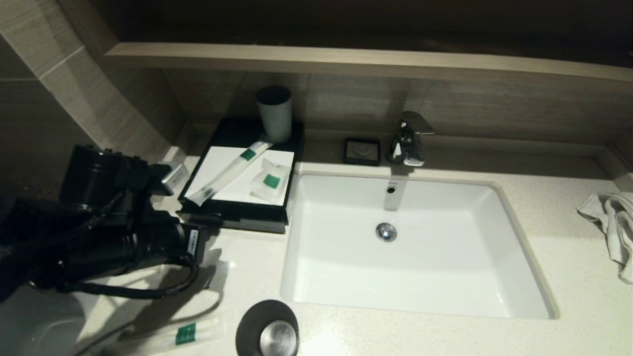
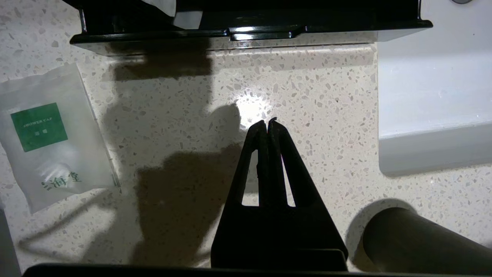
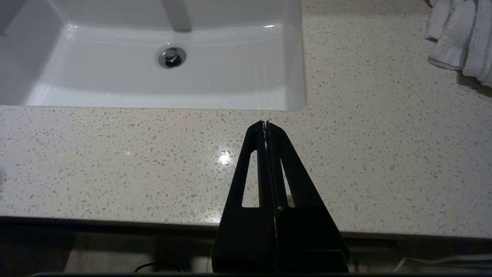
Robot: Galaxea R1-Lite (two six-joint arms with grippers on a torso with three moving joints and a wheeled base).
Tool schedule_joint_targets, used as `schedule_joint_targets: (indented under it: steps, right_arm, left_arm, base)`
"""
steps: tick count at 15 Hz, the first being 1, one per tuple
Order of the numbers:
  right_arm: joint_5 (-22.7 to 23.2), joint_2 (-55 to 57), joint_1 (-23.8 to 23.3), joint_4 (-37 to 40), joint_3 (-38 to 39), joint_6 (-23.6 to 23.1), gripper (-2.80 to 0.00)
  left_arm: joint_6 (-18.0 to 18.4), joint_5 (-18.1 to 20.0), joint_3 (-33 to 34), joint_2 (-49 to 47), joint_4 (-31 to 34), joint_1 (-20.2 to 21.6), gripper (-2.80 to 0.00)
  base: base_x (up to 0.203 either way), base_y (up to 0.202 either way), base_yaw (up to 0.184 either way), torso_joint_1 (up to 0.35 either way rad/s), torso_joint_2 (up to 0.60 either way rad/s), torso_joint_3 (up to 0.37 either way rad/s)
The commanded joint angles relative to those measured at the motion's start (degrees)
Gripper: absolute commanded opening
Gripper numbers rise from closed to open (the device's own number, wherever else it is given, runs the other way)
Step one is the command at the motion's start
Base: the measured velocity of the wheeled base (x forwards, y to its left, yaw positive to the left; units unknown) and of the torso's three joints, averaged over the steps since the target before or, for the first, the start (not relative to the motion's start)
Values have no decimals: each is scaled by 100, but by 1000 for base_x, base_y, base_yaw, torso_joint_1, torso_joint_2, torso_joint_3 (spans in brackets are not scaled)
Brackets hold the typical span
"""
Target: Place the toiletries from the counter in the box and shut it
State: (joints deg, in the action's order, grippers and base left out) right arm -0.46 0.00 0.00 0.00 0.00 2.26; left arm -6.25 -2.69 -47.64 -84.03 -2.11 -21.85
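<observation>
The black box with a white top panel stands at the back left of the counter. A long sachet and a small squarish sachet lie on its top. Another long sachet lies near the counter's front edge. My left gripper is shut and empty, hovering over bare counter just in front of the box's front lip. A small sachet with a green label lies flat off to its side. My right gripper is shut and empty over the counter's front edge.
A grey cup stands on the back of the box. A black cup stands at the front, close to my left gripper. The white sink, tap, black soap dish and a white towel fill the right side.
</observation>
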Motion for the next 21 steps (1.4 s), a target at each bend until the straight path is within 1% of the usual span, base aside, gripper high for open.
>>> schedule_joint_targets:
  steps: [1,5,7,11,21]
  right_arm:
    - [2,0,0,0,8,3,-280]
    - [2,0,0,0,9,3,-280]
    - [2,0,0,0,9,3,-280]
    - [2,0,0,0,9,3,-280]
    - [2,0,0,0,9,3,-280]
  left_arm:
    - [4,-3,-36,-105,0,-4,-280]
    - [1,-1,-122,-164,-36,-68,-280]
    - [1,-7,-122,-294,-198,-100,-280]
    - [-8,-159,-122,-614,-586,-101,-280]
    - [-166,-161,-280,-786,-716,-101,-280]
  base:
    - [0,0,0,0,0,0]
    - [0,0,0,0,0,0]
    - [0,0,0,0,0,0]
    - [0,0,0,0,0,0]
    - [0,0,0,0,0,0]
